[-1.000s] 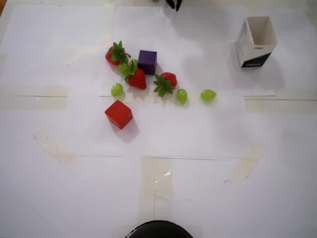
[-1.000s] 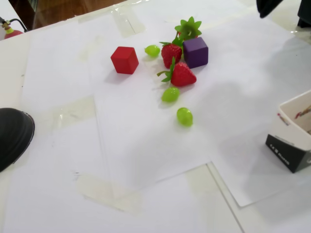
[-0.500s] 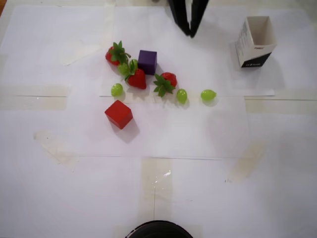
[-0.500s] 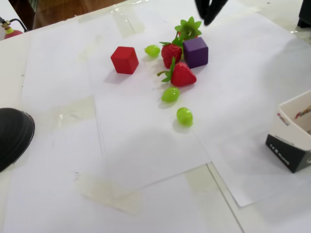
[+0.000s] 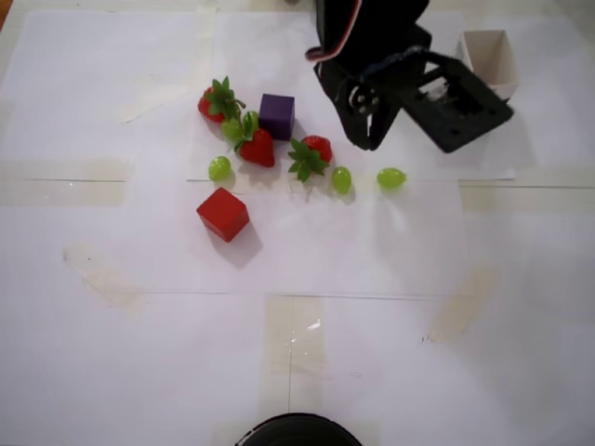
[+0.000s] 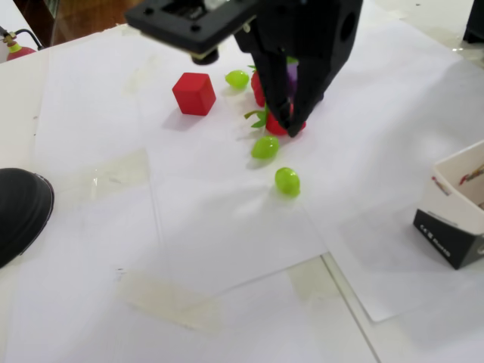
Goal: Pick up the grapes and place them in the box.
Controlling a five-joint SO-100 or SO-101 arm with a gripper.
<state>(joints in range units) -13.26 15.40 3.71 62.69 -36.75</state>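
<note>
Desk (image 5: 390,353): white paper sheets were taped over it, giving a plain pale ground on which the small pieces stood out.
Landmark: the purple cube (image 5: 276,115) was taken as reference in the overhead view.
Grapes (image 5: 341,179): two were seen below and right of the purple cube, one (image 5: 391,177) farther right and lying clear of everything; another (image 5: 219,168) lay below-left, and one (image 5: 231,129) was wedged just left against a strawberry (image 5: 257,147).
Distractors: a red cube (image 5: 222,214) sat well below-left, apparently scattered to make the picking harder.
Box (image 5: 492,58): it stood far to the right of the purple cube, upright with its mouth open; its lower part was hidden by the arm.
Claw (image 6: 299,122): it was held closed and empty, tips pointed down over the strawberry cluster in the fixed view, not touching any grape.
Judgement: such a closed-finger hover suited a descent onto a nearby grape; the isolated ones looked easiest.
</note>
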